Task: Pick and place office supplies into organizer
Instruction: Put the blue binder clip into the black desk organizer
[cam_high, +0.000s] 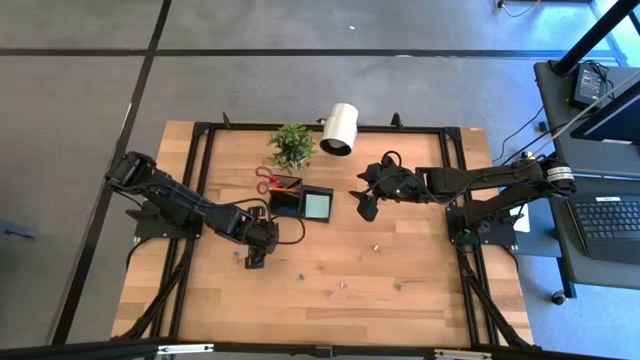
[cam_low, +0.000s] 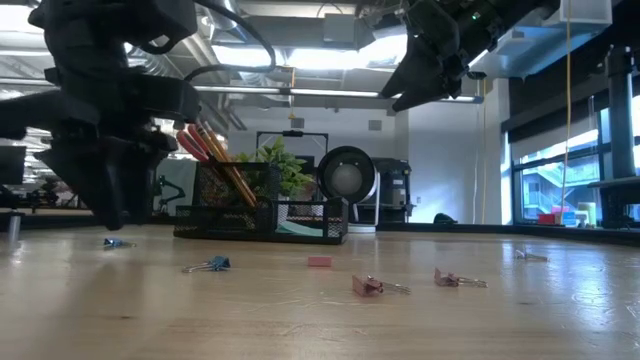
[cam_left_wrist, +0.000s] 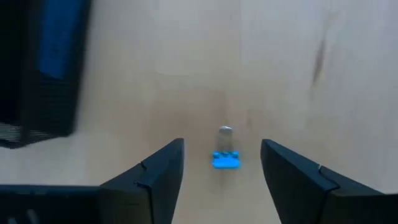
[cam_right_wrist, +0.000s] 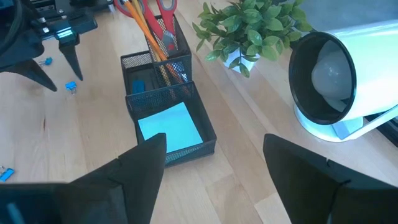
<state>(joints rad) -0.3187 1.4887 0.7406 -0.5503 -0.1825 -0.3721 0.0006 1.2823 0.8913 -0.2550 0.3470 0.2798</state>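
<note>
On the table (cam_high: 400, 260) in front of the organizer (cam_high: 303, 202), your left gripper (cam_left_wrist: 222, 163) stands spread, a blue clip (cam_left_wrist: 226, 160) lying loose between its fingers (cam_left_wrist: 158, 180). Your right gripper (cam_right_wrist: 214, 168) hangs released above the bare table to the right of the organizer.

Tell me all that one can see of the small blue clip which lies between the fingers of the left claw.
The blue clip is a tiny binder clip with a bright blue body and a small silver wire handle pointing away from it. It lies flat on the bare wooden table, apart from the black organizer. The left claw stands open around it, one dark finger on each side, and neither finger touches it.
</note>
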